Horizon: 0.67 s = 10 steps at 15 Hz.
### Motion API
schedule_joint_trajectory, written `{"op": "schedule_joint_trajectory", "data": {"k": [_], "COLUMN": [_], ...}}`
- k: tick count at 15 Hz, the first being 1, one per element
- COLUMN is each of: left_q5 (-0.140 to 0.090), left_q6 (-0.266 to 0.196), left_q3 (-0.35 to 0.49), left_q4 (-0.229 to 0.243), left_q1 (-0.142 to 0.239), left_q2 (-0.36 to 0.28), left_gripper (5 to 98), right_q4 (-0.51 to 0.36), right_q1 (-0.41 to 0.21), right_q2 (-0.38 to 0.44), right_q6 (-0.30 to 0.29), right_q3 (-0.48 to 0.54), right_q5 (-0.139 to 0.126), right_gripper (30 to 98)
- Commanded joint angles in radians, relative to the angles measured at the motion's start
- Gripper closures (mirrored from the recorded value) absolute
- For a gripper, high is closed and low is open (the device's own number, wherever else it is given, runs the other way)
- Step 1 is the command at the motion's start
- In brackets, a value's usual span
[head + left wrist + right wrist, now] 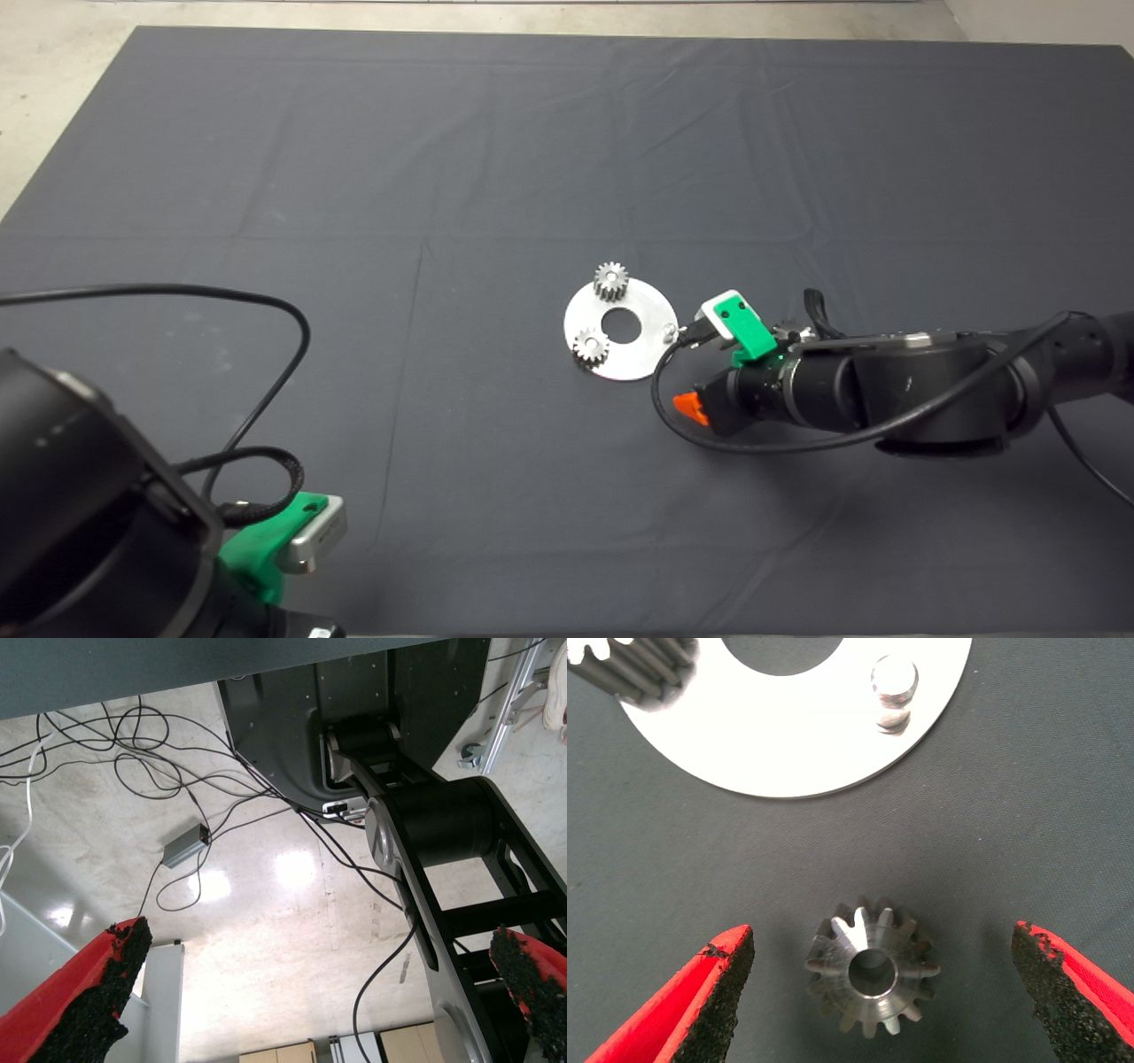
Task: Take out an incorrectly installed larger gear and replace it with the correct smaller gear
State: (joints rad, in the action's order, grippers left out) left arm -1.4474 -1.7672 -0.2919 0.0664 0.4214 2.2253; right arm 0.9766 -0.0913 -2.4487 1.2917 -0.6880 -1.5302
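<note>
Right gripper (881,992) sits low over the mat (496,142), just beside the round steel plate (651,310), fingers spread wide with nothing clamped. Between its two pads (722,992) I see the smaller gear (873,976) lying flat on the mat, centre hole up, clear of both pads, roughly midway between them. Ahead of the fingertips lies the plate's rim, and on it a bare steel peg (893,682) standing upright, nearest the gripper. From the head camera I count two small gears on the plate: one (611,280) on the far side from the gripper, another (590,346) on the side opposite the gripper across the plate's centre hole (623,325). I cannot find the larger gear in any view. Left gripper (319,992) is parked off the mat's near-left corner, fingers wide apart and empty; its wrist camera shows only floor, loose cables (133,753) and the robot's base (354,718).
</note>
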Motion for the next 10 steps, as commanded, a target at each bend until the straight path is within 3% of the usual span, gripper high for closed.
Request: {"op": "schedule_joint_trajectory", "data": {"k": [1,7,10], "left_q5": [-0.002,-0.002,-0.002], "left_q6": [-0.008,-0.008,-0.008], "left_q3": [0.018,0.018,0.018], "left_q4": [0.016,0.016,0.016], "left_q1": [0.011,0.011,0.011], "left_q2": [0.001,0.001,0.001], "left_gripper": [5.4,5.4,5.4], "right_q4": [0.033,0.033,0.038], "right_q1": [-0.008,0.021,0.028], "right_q2": [0.003,0.003,0.004], "right_q6": [0.008,0.003,0.003], "right_q3": [-0.005,-0.008,-0.008], "right_q5": [0.001,0.001,0.001], "right_gripper": [51.5,57.8,57.9]}}
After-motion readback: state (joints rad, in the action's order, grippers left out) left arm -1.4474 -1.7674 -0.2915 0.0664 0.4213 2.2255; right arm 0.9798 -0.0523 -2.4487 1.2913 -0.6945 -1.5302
